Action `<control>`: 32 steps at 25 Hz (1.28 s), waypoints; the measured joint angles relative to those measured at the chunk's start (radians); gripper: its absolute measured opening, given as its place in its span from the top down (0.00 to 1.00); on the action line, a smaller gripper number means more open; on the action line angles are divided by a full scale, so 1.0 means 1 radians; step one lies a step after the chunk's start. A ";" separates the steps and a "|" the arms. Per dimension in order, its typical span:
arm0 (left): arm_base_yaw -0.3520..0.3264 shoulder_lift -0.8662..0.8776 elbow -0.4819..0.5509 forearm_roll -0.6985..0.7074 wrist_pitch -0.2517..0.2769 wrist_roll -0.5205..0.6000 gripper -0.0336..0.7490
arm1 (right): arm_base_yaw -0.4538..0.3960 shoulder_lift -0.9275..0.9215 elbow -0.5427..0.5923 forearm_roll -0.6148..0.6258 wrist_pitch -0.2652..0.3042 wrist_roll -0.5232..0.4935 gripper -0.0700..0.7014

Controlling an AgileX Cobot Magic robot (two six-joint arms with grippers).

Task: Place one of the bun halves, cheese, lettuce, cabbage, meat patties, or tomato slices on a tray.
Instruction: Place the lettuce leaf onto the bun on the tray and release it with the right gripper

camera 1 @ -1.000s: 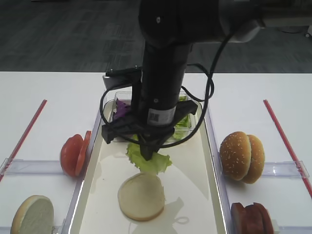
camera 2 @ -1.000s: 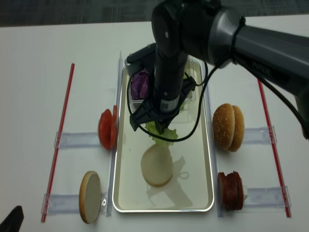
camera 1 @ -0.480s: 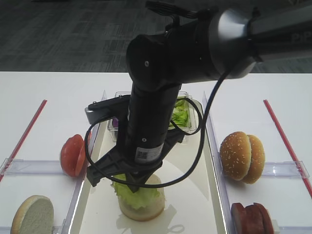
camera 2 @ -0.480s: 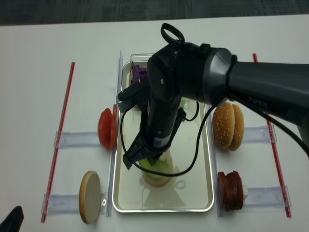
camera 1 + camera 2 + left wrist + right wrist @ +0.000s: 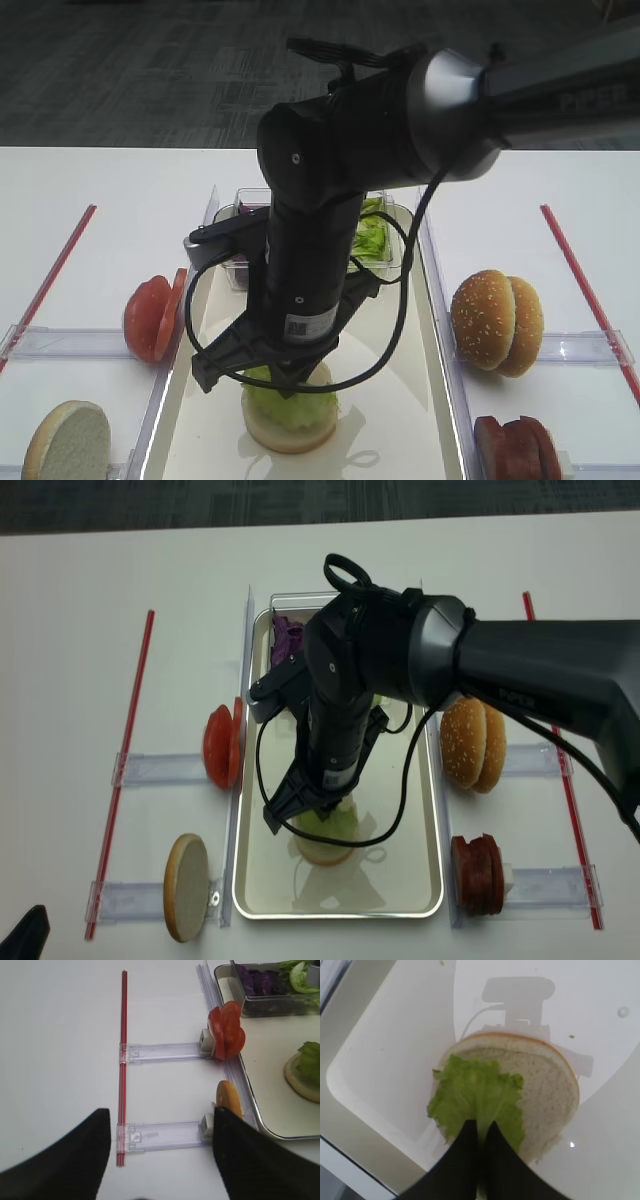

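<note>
The lettuce (image 5: pixel 476 1101) is seen at the centre of the right wrist view, laid over the left part of a cut-face bun half (image 5: pixel 540 1092), with its near edge pinched between the pressed-together fingers of the right gripper (image 5: pixel 480 1132). Bun half and leaf are located on the tray (image 5: pixel 415 875), in its lower middle in the realsense view, under the right arm (image 5: pixel 400 660). At the tray's upper end a clear tub (image 5: pixel 385 245) is set, holding purple shreds (image 5: pixel 287 635) and green leaves. Left of the tray, tomato slices (image 5: pixel 152 317) are stood on edge on a clear holder (image 5: pixel 160 1051), and below them a second bun half (image 5: pixel 68 442) is stood likewise. Right of the tray, two sesame bun halves (image 5: pixel 497 320) are stood on edge, with the meat patties (image 5: pixel 515 445) below them at the lower right. A red strip (image 5: pixel 122 770) is laid at each side of the white table (image 5: pixel 80 600). The left gripper (image 5: pixel 160 1160) is seen with fingers spread wide, holding nothing, at the bottom of the left wrist view.
</note>
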 joint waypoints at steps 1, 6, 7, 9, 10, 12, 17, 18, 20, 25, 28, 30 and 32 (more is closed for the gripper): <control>0.000 0.000 0.000 0.000 0.000 0.000 0.42 | 0.000 0.004 0.000 -0.002 -0.004 0.000 0.83; 0.000 0.000 0.000 0.000 0.000 0.000 0.42 | 0.000 0.021 0.000 -0.002 -0.011 -0.008 0.83; 0.000 0.000 0.000 0.000 0.000 0.000 0.42 | 0.000 0.021 0.000 -0.002 -0.012 -0.008 0.83; 0.000 0.000 0.000 0.000 0.000 0.000 0.42 | 0.000 0.021 0.000 -0.002 -0.012 -0.010 0.83; 0.000 0.000 0.000 0.000 0.000 0.000 0.42 | 0.000 0.021 0.000 -0.002 -0.012 -0.010 0.83; 0.000 0.000 0.000 0.000 0.000 0.000 0.42 | 0.000 0.021 0.000 -0.002 -0.012 -0.010 0.83; 0.000 0.000 0.000 0.000 0.000 0.000 0.42 | 0.000 0.021 0.000 -0.002 -0.012 -0.012 0.83; 0.000 0.000 0.000 0.000 0.000 0.000 0.42 | 0.000 0.021 0.000 -0.002 -0.012 -0.012 0.81; 0.000 0.000 0.000 0.000 0.000 0.000 0.42 | 0.000 0.021 0.000 -0.002 -0.012 -0.012 0.72; 0.000 0.000 0.000 0.000 0.000 0.000 0.42 | 0.000 0.021 0.000 -0.002 -0.012 -0.012 0.35; 0.000 0.000 0.000 0.000 0.000 0.000 0.42 | 0.000 0.021 0.000 -0.002 -0.012 -0.012 0.25; 0.000 0.000 0.000 0.000 0.000 0.000 0.42 | 0.000 0.021 0.000 -0.002 -0.012 -0.012 0.23; 0.000 0.000 0.000 0.000 0.000 0.000 0.42 | 0.000 0.021 0.000 -0.002 -0.012 -0.012 0.22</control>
